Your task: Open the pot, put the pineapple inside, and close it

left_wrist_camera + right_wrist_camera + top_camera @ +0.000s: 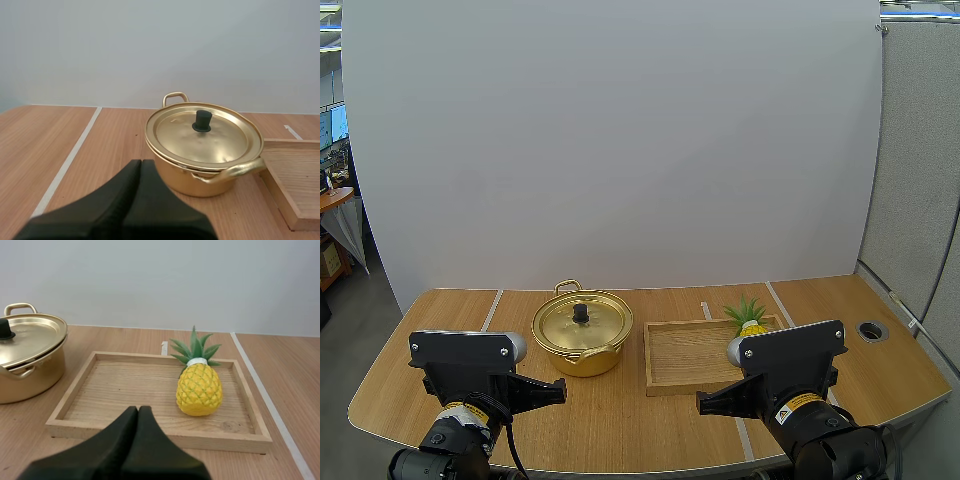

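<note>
Closest in, my left gripper (141,163) is hanging low over the counter (620,415) with its two black fingers pressed together, holding nothing, and it is pointing at the pot (197,177) just ahead. My right gripper (138,409) is hanging the same way on the other side, fingers together and empty, pointing over the near edge of the wooden tray (120,390). A little farther on, the gold pot is sitting on the counter just beside the tray, and its lid (215,142) is lying flat on top with the black knob (203,121) sticking up in the middle. Farther back, the pineapple (199,390) is sitting in the tray toward its right side, and I cannot tell if it is standing or lying. I am guessing the opening step is coming first: the left gripper is going to need to spread its fingers, come down over the knob, pinch it and lift the lid straight up
</note>
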Robot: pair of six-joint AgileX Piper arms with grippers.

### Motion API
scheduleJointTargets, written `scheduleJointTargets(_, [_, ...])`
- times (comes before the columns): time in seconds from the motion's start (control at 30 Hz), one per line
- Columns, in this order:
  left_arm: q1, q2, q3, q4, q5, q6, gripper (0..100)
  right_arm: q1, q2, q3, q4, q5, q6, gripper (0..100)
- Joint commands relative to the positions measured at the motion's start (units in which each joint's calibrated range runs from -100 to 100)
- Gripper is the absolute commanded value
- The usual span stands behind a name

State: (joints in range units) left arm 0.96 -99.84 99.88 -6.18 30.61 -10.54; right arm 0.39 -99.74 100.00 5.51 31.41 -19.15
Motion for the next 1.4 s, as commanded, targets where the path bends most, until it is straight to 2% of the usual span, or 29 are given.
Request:
scheduleJointTargets(0.0, [0.12, -0.16, 0.12, 0.59, -1.23, -0.48, 0, -0.13, -0.26, 0.0, 0.18, -0.18, 0.17, 0])
scheduleJointTargets(0.63, [0.12, -0.16, 0.12, 0.59, -0.34, 0.31, 0, -0.13, -0.26, 0.0, 0.18, -0.34, 0.17, 0])
scheduleJointTargets(0.73, [0.12, -0.16, -3.18, 0.59, 2.76, 0.41, 0, -0.13, -0.26, -0.42, 0.18, -0.34, 0.17, 0])
scheduleJointTargets(0.9, [0.12, -0.16, -10.67, 0.59, 3.44, 1.69, 0, -0.13, -0.26, -9.03, 0.18, -0.34, 0.17, 0])
scheduleJointTargets(1.1, [0.12, -0.16, -21.26, 0.68, 3.44, 8.35, 0, -0.13, -0.26, -21.27, 0.18, -0.18, 0.17, 0])
scheduleJointTargets(1.2, [0.12, -0.16, -26.58, 0.68, 3.44, 9.18, 0, -0.13, -0.26, -26.68, 0.18, 0.75, 0.17, 0])
scheduleJointTargets(1.37, [0.12, -0.16, -35.7, 0.68, 10.96, 9.18, 0, -0.13, -0.26, -34.55, 0.18, 7.38, 0.17, 0])
